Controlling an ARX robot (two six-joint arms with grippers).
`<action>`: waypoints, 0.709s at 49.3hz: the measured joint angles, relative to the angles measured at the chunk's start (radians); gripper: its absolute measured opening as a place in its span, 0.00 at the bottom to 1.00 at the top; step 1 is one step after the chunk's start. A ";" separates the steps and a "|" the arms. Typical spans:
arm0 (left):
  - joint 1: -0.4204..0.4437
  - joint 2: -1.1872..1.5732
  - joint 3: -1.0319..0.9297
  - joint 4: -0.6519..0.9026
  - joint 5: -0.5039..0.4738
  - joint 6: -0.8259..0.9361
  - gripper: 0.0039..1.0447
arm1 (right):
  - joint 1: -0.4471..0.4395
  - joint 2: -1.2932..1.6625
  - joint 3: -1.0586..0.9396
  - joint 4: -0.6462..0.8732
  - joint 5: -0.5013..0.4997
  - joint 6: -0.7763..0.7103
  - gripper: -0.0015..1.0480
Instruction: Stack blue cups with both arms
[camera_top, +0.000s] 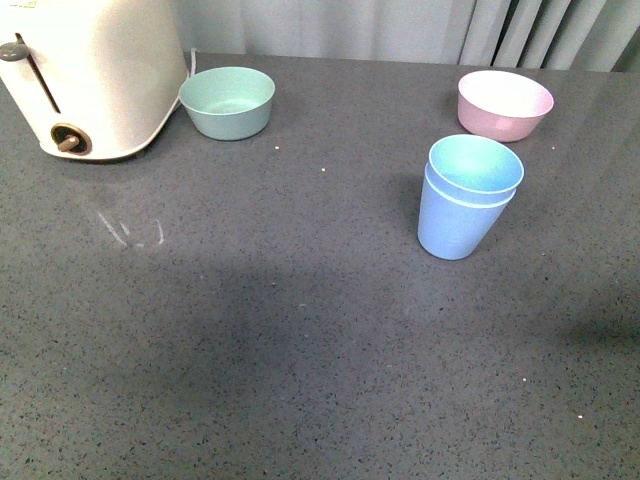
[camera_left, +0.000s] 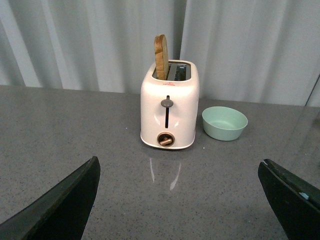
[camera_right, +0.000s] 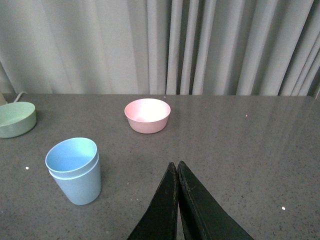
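Observation:
The two blue cups (camera_top: 466, 198) stand nested, one inside the other, upright on the grey table at the right of the front view. They also show in the right wrist view (camera_right: 74, 170). Neither arm shows in the front view. My left gripper (camera_left: 180, 175) is open and empty, its fingers wide apart, facing the toaster and away from the cups. My right gripper (camera_right: 176, 165) is shut on nothing, its fingertips pressed together, to the side of the cups and apart from them.
A cream toaster (camera_top: 88, 75) with a slice of bread (camera_left: 161, 57) stands at the back left. A mint-green bowl (camera_top: 228, 101) sits beside it. A pink bowl (camera_top: 503, 104) sits behind the cups. Grey curtains hang behind the table.

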 joint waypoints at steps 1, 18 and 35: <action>0.000 0.000 0.000 0.000 0.000 0.000 0.92 | 0.000 -0.012 0.000 -0.012 0.000 0.000 0.02; 0.000 0.000 0.000 0.000 0.000 0.000 0.92 | 0.000 -0.115 0.000 -0.114 0.000 0.000 0.02; 0.000 0.000 0.000 0.000 0.000 0.000 0.92 | 0.000 -0.328 0.001 -0.334 0.000 0.000 0.02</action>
